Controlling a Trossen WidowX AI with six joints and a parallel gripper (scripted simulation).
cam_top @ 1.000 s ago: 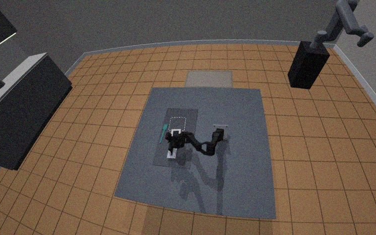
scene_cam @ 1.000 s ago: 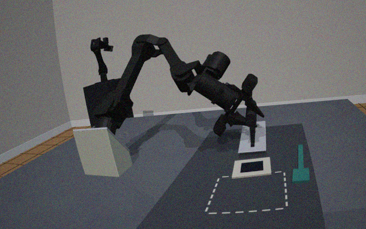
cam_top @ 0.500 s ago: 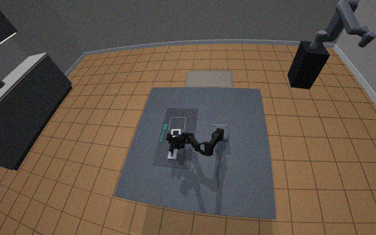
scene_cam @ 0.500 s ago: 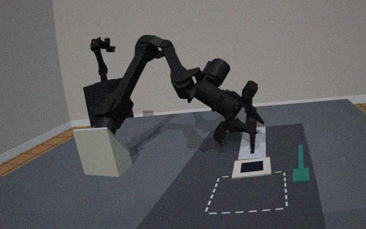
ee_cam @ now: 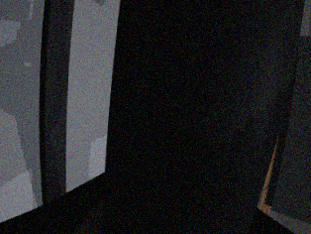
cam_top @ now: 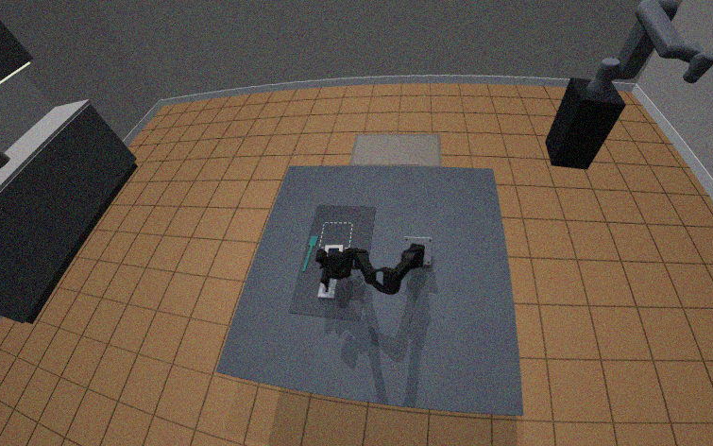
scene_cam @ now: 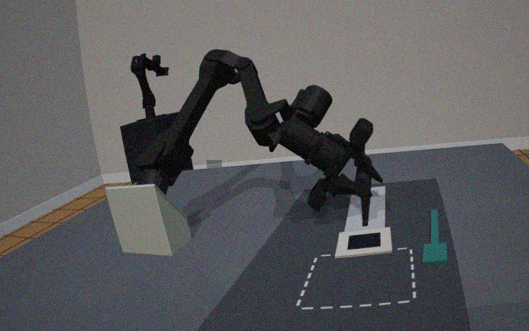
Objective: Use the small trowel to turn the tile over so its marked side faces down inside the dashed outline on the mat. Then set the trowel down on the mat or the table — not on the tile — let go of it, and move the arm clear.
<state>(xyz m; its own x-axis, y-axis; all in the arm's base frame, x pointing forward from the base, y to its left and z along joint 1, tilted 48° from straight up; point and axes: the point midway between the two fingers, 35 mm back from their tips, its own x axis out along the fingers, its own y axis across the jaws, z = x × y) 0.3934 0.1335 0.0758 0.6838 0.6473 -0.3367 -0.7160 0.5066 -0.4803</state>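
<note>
The gripper (scene_cam: 372, 186) is shut on the trowel, by a dark upright part that looks like its handle. Its pale flat blade (cam_top: 326, 295) (scene_cam: 377, 205) is low over the mat, partly hidden by the gripper. The blade's front edge reaches the tile's rear edge in the exterior view; contact or overlap is unclear. The white tile (cam_top: 341, 248) (scene_cam: 385, 242) lies flat, dark square up. It covers part of the rear line of the dashed outline (cam_top: 336, 222) (scene_cam: 326, 307), mostly outside it. The wrist view is mostly dark.
A teal spatula-like tool (cam_top: 314, 242) (scene_cam: 434, 252) lies beside the tile, outside the outline. The dark mat (cam_top: 363, 221) (scene_cam: 258, 296) lies on the blue-grey surface (cam_top: 431, 194) (scene_cam: 52, 287). A pale block (scene_cam: 139, 221) stands near the arm's base. The arm crosses from that side.
</note>
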